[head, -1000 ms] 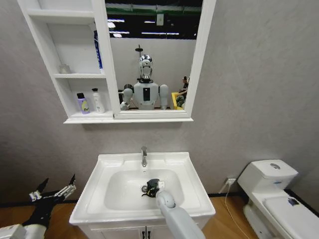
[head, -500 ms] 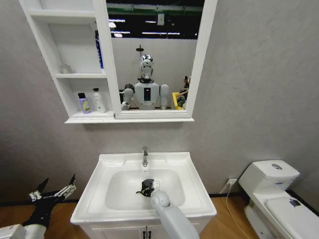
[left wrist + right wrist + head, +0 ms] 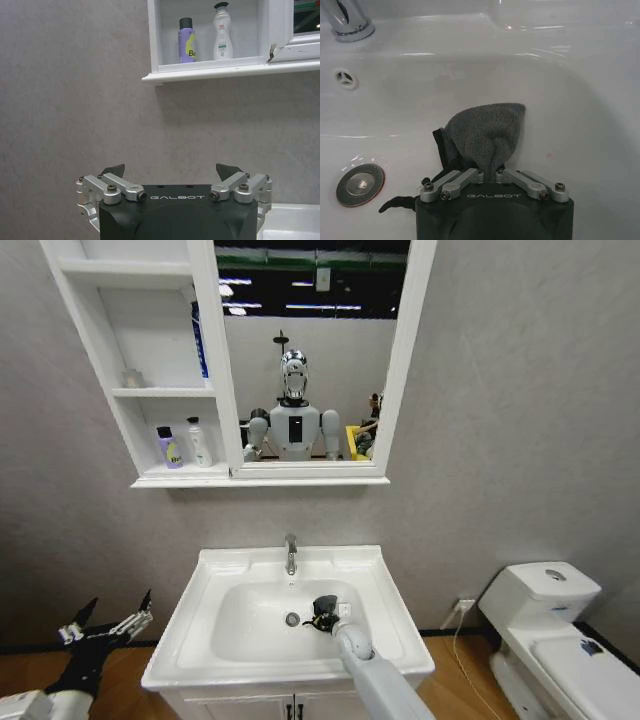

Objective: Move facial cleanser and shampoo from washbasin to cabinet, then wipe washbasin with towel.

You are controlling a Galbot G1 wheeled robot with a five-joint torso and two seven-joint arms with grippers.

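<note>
In the head view, the right gripper [image 3: 322, 613] reaches down into the bowl of the washbasin [image 3: 215, 565], just beside the metal drain [image 3: 292, 619] and below the chrome tap [image 3: 290, 553], and it presses the dark towel [image 3: 318, 608] on the white surface; I judge this is the wiping step, because the purple bottle [image 3: 166, 447] and the white bottle [image 3: 198, 442] stand already on the lowest shelf of the cabinet [image 3: 140, 390], next to the mirror [image 3: 310, 350]. The left gripper [image 3: 105, 625] hangs low and to the left of the basin, well apart from it, probably parked so that it does not disturb the other arm. In the left wrist view, this left gripper [image 3: 170, 172] has its fingers spread wide with nothing between them, and it faces the grey wall under the shelf with the two bottles [image 3: 186, 40]. In the right wrist view, the right gripper [image 3: 490, 174] is clenched on a pinched fold of the towel [image 3: 485, 132], so the rest of the cloth spreads forward against the wall of the bowl [image 3: 580, 100], with the drain [image 3: 360, 183] near on one side and the tap's base [image 3: 347, 22] farther off.
</note>
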